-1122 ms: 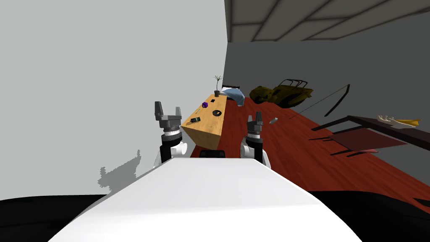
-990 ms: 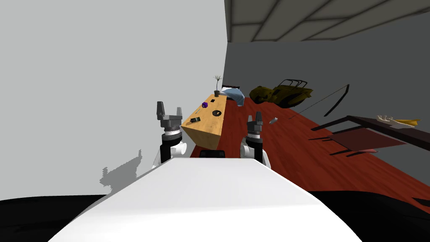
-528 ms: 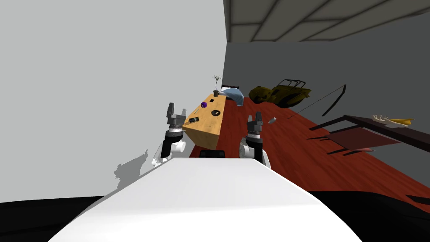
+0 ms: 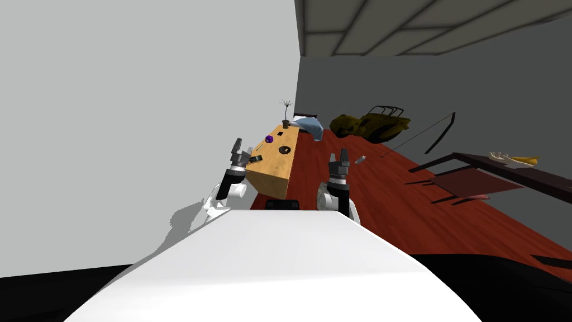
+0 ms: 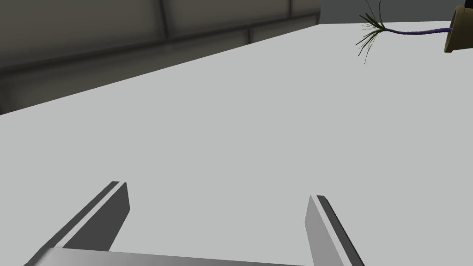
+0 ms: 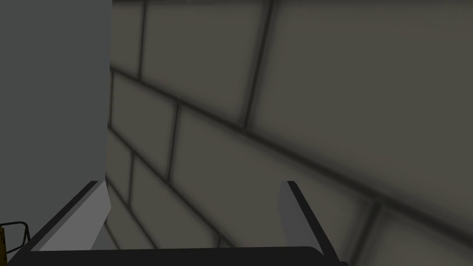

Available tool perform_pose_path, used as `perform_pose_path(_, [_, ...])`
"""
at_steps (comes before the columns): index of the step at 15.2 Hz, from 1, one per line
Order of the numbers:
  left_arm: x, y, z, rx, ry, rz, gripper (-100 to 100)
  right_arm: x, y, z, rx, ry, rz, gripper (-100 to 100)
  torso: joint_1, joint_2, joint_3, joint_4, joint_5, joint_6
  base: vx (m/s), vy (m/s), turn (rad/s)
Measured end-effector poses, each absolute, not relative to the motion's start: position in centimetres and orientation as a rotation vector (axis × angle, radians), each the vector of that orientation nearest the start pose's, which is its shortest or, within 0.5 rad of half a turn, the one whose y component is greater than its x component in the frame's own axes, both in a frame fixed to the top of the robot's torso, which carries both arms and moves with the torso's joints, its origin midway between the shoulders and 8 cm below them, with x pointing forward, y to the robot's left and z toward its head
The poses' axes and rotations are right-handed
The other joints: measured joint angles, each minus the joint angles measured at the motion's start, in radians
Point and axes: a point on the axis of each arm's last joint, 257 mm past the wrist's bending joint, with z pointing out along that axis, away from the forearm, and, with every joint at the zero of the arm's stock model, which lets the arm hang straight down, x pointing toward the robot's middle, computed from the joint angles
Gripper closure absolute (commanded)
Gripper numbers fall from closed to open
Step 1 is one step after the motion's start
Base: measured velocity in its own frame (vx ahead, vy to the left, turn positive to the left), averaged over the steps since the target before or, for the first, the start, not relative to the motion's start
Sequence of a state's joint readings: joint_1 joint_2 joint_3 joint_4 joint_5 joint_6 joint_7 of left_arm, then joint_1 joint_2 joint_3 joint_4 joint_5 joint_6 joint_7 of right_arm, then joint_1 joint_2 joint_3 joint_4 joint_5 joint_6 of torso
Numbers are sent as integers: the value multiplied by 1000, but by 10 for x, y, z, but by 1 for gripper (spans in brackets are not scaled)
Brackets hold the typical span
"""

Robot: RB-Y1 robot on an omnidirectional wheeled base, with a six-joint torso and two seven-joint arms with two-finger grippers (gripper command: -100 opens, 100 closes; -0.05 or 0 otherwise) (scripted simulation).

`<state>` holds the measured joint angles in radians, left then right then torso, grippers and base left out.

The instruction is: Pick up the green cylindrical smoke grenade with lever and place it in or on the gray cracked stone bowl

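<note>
A wooden table (image 4: 275, 162) stands against the light wall ahead. On it lie a small dark cylinder-like object (image 4: 256, 159), too small to name for sure, and a dark round bowl-like ring (image 4: 284, 149) further back. My left gripper (image 4: 242, 148) is open, raised beside the table's near left corner, close to the small dark object. In the left wrist view the left gripper (image 5: 217, 212) has nothing between its fingers. My right gripper (image 4: 341, 156) is open and held up to the right of the table, over the red floor; the right gripper (image 6: 194, 203) holds nothing.
A purple object (image 4: 268, 140), a potted plant (image 4: 286, 120) and a blue cloth (image 4: 310, 127) sit at the table's far end; the potted plant (image 5: 406, 32) also appears in the left wrist view. An olive jeep (image 4: 368, 126) stands behind, a dark low table (image 4: 503, 167) at right, a small grey item (image 4: 360, 160) on the floor.
My left arm has swung right and forward, from beside the wall to the table's near left corner. The whole view has shifted slightly left. The right arm has stayed put.
</note>
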<state>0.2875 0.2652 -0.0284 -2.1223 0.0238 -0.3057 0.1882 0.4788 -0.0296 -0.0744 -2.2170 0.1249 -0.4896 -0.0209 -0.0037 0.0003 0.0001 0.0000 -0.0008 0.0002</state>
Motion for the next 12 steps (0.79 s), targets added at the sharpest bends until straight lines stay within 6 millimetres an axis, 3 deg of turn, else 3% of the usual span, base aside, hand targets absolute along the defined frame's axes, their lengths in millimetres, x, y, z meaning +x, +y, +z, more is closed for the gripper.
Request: perform_pose_path(12, [491, 277, -67, -860, 1084, -1381, -100, 358, -290, 1, 602, 736, 1162, 0, 1, 0, 0, 0, 0, 0, -8, -47, -15])
